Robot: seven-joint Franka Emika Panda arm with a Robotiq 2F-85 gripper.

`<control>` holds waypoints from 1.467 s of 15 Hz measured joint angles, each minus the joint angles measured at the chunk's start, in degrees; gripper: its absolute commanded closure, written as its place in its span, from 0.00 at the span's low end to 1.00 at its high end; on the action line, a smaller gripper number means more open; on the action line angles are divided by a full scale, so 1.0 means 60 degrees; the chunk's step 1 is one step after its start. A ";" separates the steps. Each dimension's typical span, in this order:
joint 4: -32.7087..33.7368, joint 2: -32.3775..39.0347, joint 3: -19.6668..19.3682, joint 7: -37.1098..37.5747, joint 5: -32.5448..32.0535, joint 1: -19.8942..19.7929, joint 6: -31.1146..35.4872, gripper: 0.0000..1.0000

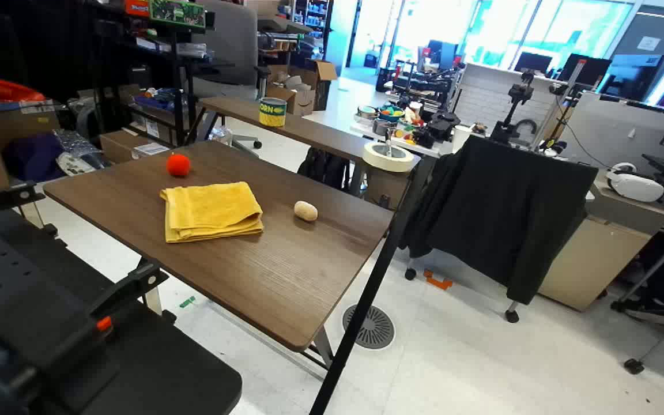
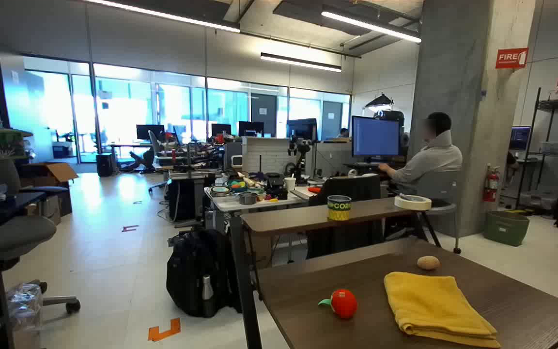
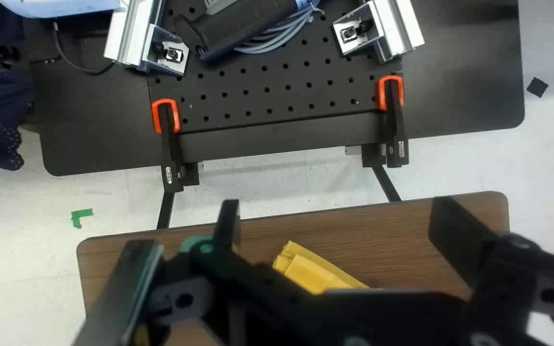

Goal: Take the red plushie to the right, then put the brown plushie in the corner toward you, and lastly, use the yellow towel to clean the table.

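**Claw (image 3: 337, 218) spread wide, yellow towel (image 1: 214, 213) folded up on the tabletop (image 1: 257, 282)**

So, claw first: in the wrist view we've got its fingers (image 3: 456, 235) set well apart, with a bit of the towel showing between them. The claw's own dark body hides a good chunk of the towel from that angle, and it's kinda blurry, so finer detail is lost on us.

In an exterior view the red plushie (image 2: 344, 304) sits left of the towel, its green leaf (image 2: 325, 302) pointing away from it. In an exterior view we've got the brown plushie (image 1: 306, 211), honestly more of a pale potato-looking lump, right of the towel. Both are near the towel without touching it, and the towel itself is a pretty tidy stack of layers.

Past the towel there's a raised shelf (image 2: 288, 220), and on it we spot a tin (image 2: 339, 213) with "CORN" on the label plus a roll of tape (image 2: 413, 205). Way back behind the towel, a seated person (image 2: 431, 162) is at a monitor (image 2: 375, 136), and a black backpack (image 2: 196, 271) is on the floor (image 2: 104, 232), off to the towel's left.

Back in the wrist view, we can make out a black bench (image 3: 459, 91) across a strip of floor from the towel, with two orange-ended clamps (image 3: 395, 115) on the edge facing it.
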 measured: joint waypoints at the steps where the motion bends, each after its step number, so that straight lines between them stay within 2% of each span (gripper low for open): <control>1: 0.0007 0.0000 0.0000 0.0000 0.0000 0.0000 0.0002 0.00; 7: 0.0033 -0.0003 0.0006 -0.0010 0.0000 0.0000 0.0136 0.00; 9: 0.0233 0.0005 0.0033 0.0133 0.0168 0.0004 0.0990 0.00; 13: 0.1582 0.0665 0.0208 0.0697 0.1100 0.0066 0.2615 0.00; 17: 0.2412 0.2093 0.0621 0.1427 0.1500 0.0182 0.5343 0.00; 22: 0.2697 0.2597 0.0676 0.1545 0.1501 0.0200 0.5714 0.00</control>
